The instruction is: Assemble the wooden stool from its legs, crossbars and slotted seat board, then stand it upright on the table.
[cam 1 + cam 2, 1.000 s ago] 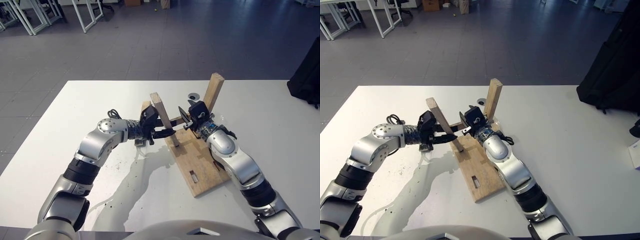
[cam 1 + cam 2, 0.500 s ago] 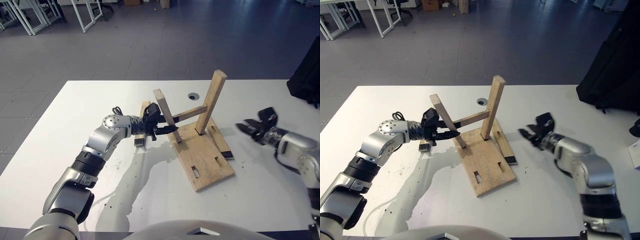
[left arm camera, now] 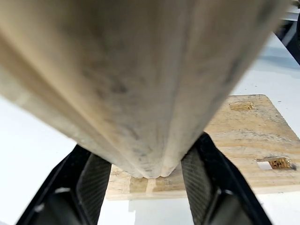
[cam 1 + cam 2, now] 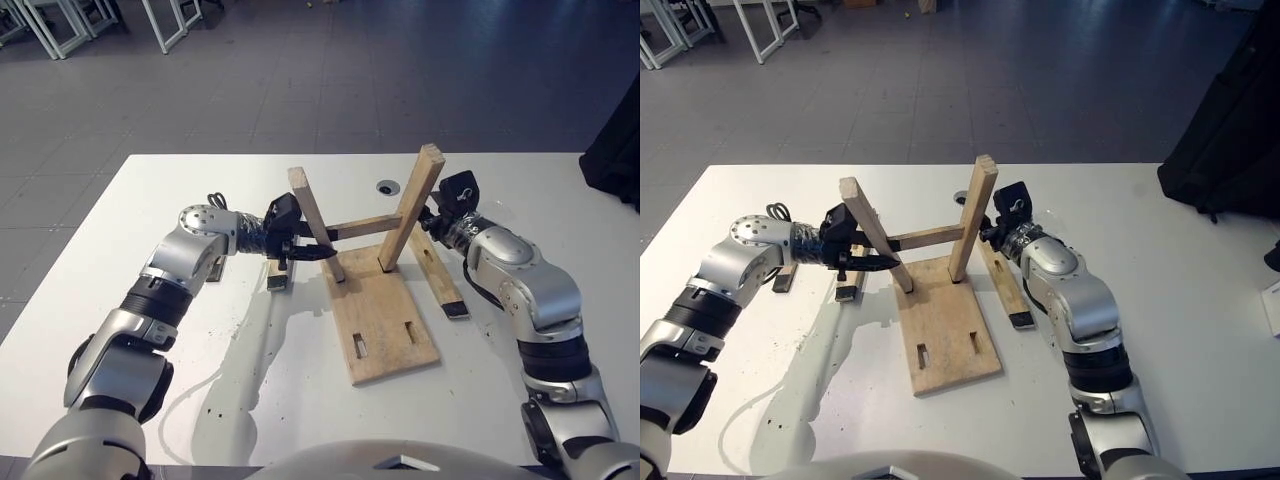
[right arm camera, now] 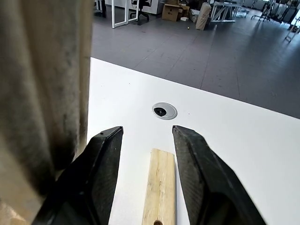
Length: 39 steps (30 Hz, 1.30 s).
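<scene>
The slotted seat board [image 4: 385,325] lies flat on the white table [image 4: 130,220]. Two legs stand in it: a tilted left leg [image 4: 312,222] and a near-upright right leg [image 4: 411,205], joined by a crossbar [image 4: 357,228]. My left gripper [image 4: 312,253] is shut on the lower part of the left leg [image 3: 136,79], with its pads [image 3: 93,187] on both sides. My right gripper [image 4: 431,217] is open just behind the right leg [image 5: 44,93], well above a loose wooden piece [image 5: 159,187] lying on the table.
A loose wooden bar with a black end [image 4: 441,282] lies right of the board. Two more short pieces [image 4: 279,273] [image 4: 213,266] lie to the left. A round cable grommet [image 5: 165,111] sits in the table behind the stool. A black bag [image 4: 1230,130] stands at the far right.
My right arm, out to the far right half a second ago, has swung back in beside the right leg. The left gripper keeps its hold on the left leg. The head view has shifted.
</scene>
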Each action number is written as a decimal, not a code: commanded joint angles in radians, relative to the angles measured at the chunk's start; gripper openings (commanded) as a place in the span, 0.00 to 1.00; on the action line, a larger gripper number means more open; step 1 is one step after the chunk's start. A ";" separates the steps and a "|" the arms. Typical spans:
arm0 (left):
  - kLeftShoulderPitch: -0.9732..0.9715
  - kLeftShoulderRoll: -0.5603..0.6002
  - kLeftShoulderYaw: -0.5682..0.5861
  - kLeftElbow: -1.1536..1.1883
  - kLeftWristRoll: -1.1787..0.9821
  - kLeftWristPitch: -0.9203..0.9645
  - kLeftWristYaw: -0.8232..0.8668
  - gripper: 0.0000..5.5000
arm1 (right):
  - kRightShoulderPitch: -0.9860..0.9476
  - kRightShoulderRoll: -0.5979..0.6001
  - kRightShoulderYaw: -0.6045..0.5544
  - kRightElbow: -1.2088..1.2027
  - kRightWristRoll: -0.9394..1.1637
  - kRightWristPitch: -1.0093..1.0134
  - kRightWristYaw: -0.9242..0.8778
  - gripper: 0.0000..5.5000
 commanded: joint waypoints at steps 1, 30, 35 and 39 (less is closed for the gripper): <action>-0.020 -0.027 -0.316 0.288 0.475 -0.152 -0.046 0.37 | 0.050 -0.048 -0.097 -0.172 0.168 0.054 0.162 0.36; -0.518 -0.037 -0.127 0.564 0.510 -0.501 -0.088 0.66 | 0.497 -0.248 0.169 -0.131 0.172 -0.025 0.474 0.35; -0.534 0.092 -0.001 0.491 0.658 -0.366 0.283 0.80 | 0.508 -0.230 0.178 -0.141 0.163 -0.033 0.448 0.35; -0.360 -0.234 0.494 -0.072 0.005 0.203 0.639 0.80 | 0.521 -0.221 0.184 -0.151 0.164 -0.031 0.431 0.35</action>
